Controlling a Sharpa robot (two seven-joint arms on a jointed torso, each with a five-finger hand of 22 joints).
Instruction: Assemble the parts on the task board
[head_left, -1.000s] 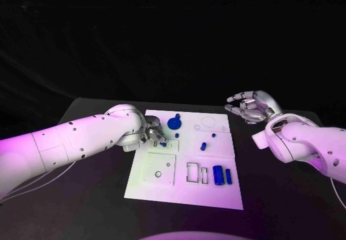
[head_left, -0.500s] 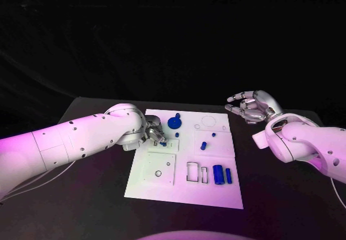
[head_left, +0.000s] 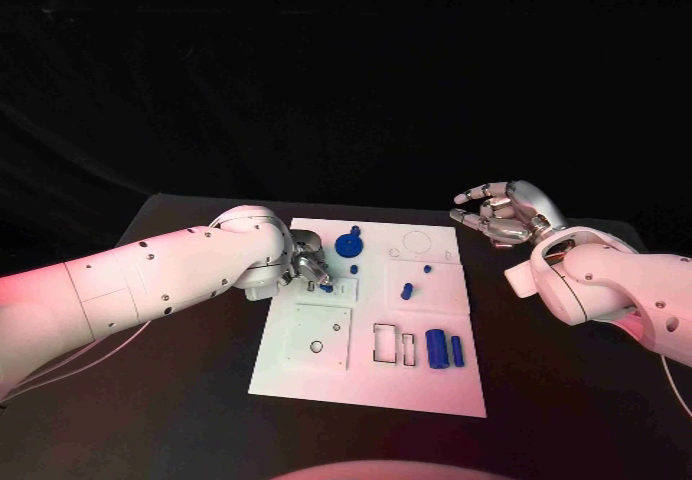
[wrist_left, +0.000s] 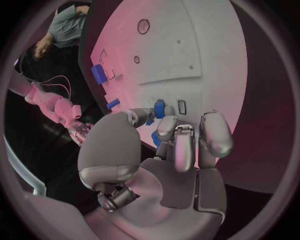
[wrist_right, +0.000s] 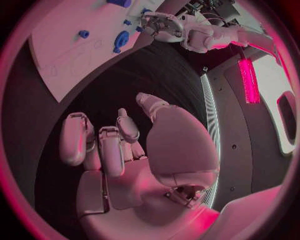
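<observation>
Over the last second almost nothing moved — your left robot hand (head_left: 307, 266) stayed bent over the task board (head_left: 320, 360) near its left edge, its fingertips (wrist_left: 165, 126) closed on a small blue part (wrist_left: 159, 108) above the board's surface. Your right robot hand (head_left: 498, 212) hung clear of the board above the worktop (head_left: 188, 400), fingers curled but holding nothing. That stillness suggested a pause above the board — the other blue parts (head_left: 444, 351) were untouched.

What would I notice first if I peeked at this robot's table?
Probably the flat white task board in the middle of the black table, dotted with small blue parts, such as two blue blocks near its right edge. The silver left hand reaches over the board's left side by a blue part, while the silver right hand hovers off the board's far right corner, holding nothing.
</observation>
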